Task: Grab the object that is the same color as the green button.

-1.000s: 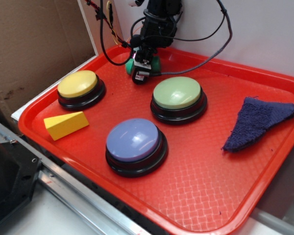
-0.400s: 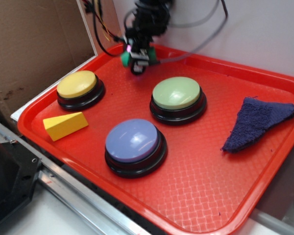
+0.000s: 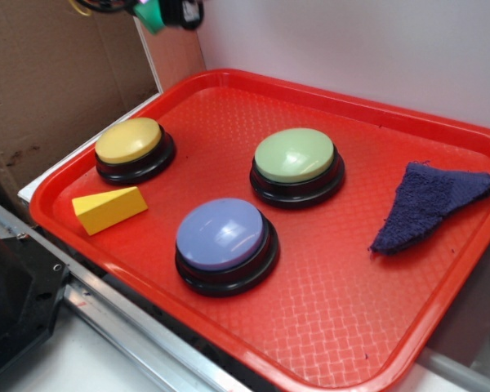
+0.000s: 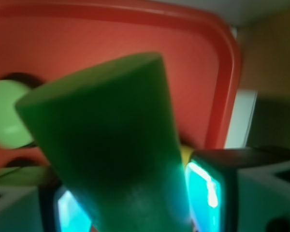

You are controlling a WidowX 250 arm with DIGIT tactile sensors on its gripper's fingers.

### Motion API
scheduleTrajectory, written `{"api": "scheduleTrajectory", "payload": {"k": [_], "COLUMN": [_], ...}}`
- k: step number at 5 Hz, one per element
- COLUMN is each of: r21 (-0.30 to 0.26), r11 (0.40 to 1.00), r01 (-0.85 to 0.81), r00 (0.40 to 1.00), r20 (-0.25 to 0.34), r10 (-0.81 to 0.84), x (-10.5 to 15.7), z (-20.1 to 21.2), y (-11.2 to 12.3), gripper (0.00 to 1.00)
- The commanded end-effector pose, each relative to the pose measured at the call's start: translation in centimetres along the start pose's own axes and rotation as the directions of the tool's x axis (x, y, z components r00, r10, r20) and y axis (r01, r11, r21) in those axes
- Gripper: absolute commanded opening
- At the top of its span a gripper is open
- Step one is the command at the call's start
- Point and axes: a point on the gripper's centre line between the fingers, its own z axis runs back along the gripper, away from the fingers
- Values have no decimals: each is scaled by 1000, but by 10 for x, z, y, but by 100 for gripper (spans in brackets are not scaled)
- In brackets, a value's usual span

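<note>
Way up past the tray's [image 3: 441,269] far-left corner now, my tool [image 3: 165,11] has hoisted the green cylinder [image 4: 111,145] clear, clamped tight, so the grab looks basically done.

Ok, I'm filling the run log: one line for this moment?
hand: shut on green cylinder | height: lifted above tray | green button: untouched | phase: grasp done

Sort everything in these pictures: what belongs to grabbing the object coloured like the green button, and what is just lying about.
Belongs to the job:
- green cylinder block, held up off the tray
- claw, shut on the block at the top edge of the exterior view
- green button, the colour reference

Just lying about:
- yellow button
- blue-purple button
- yellow wedge
- dark blue cloth
- red tray
</note>
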Motion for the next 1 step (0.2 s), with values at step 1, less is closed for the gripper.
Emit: {"api": "scheduleTrajectory", "payload": {"k": [1], "r21": [67], "r11": [998], "r01": [1], "r00": [996], "r20": [88], "r10": [-7], "x": [-39], "z": [102], "y": [-25], "gripper": [0]}}
